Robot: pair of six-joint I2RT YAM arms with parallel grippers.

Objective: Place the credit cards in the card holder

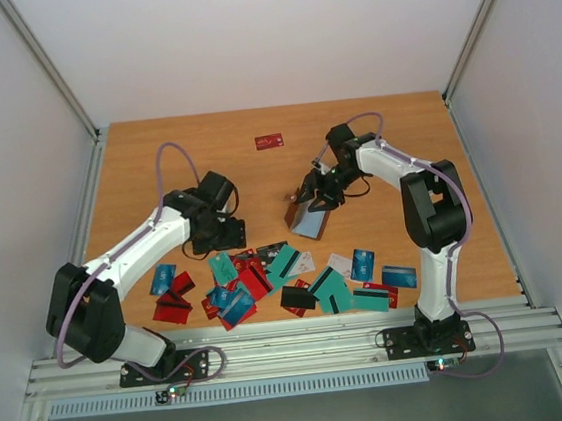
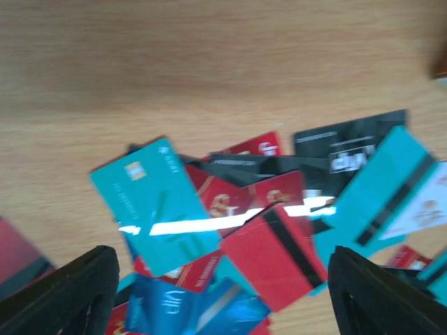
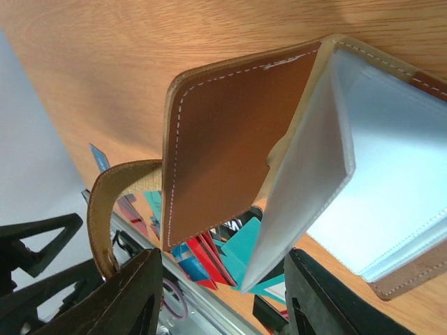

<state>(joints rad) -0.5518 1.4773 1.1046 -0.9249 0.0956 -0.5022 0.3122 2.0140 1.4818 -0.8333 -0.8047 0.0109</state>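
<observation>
To the left of the card holder (image 1: 308,220), the left gripper (image 2: 222,286) is poised low over the credit cards (image 1: 268,277), its jaws spread wide and nothing taken between them; a teal card (image 2: 157,206) lies uppermost beneath it, with a red striped card (image 2: 276,255) just beside. The cards are strewn in an overlapping band nearer the arm bases than the card holder, from well to its left to somewhat right of it; one lone red card (image 1: 269,141) lies apart, on the far side of the card holder. The card holder itself is propped open on the table (image 1: 154,153), its brown flap (image 3: 223,139) raised and its pale inner pockets (image 3: 391,174) shown. The right gripper (image 3: 222,279) is set at it with jaws partly open and the leaves standing in the gap; whether they are pinched cannot be told. The step in hand is judged to be the picking of one card. It would be best done by choosing an uppermost card with a free edge, such as the teal one, so that a single card is taken and not a stack; the holder should be kept open and steady meanwhile.
</observation>
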